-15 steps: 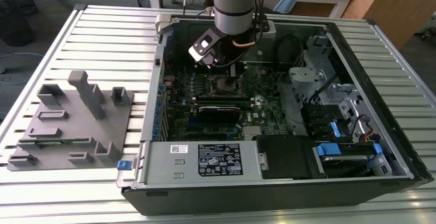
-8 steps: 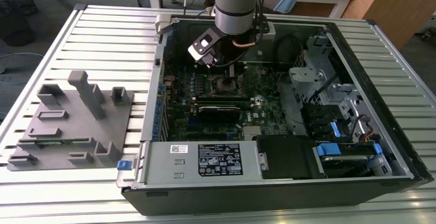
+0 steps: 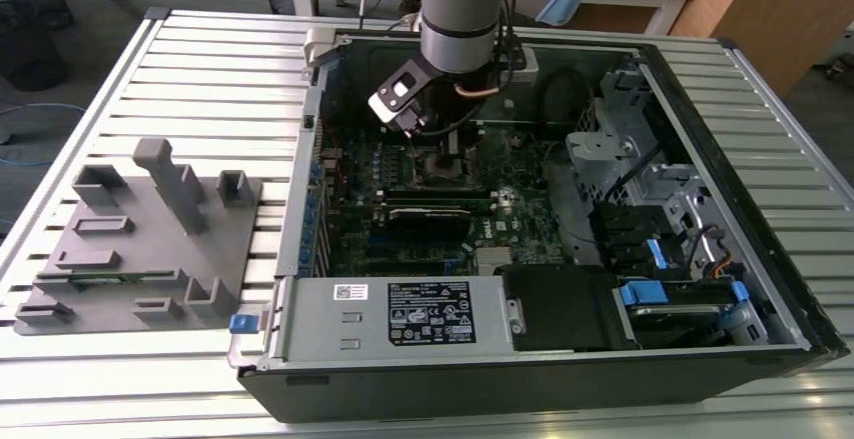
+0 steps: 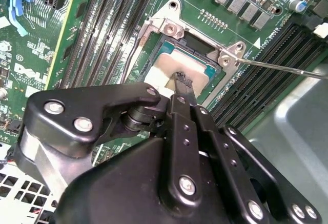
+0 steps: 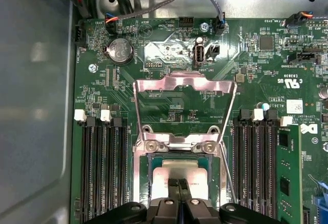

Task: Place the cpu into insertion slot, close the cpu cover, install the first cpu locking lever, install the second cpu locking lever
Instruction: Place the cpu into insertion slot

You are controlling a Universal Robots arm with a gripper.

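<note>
Ribbed metal table (image 3: 160,59) under everything, with an open computer case (image 3: 307,384) laid on its side so the motherboard (image 3: 400,244) faces up and can be reached from above. On the exterior view's left sits a grey fixture tray (image 3: 134,249), well apart from the work.

The arm (image 3: 461,9) comes straight down into the far half of the case, and its gripper (image 3: 441,144) hangs over the insertion slot (image 3: 443,167). In the first wrist view the cpu (image 5: 177,170) lies flat within the slot's rim (image 5: 145,180), between the two banks of memory slots (image 5: 102,172).

The gripper's (image 5: 179,184) two fingers are drawn together with barely a sliver between them. They grasp nothing, and their tips sit at the middle of the chip's silver top. I cannot tell whether they press on it or hover just clear. In the second wrist view they meet the chip (image 4: 197,62) the same way.

The cpu cover (image 5: 184,86) is swung back on its hinge, away from the slot, which leaves the socket open from above. A thin locking lever (image 4: 287,67) juts out unlatched beside the socket, so I judge the cover and both levers not yet dealt with.
</note>
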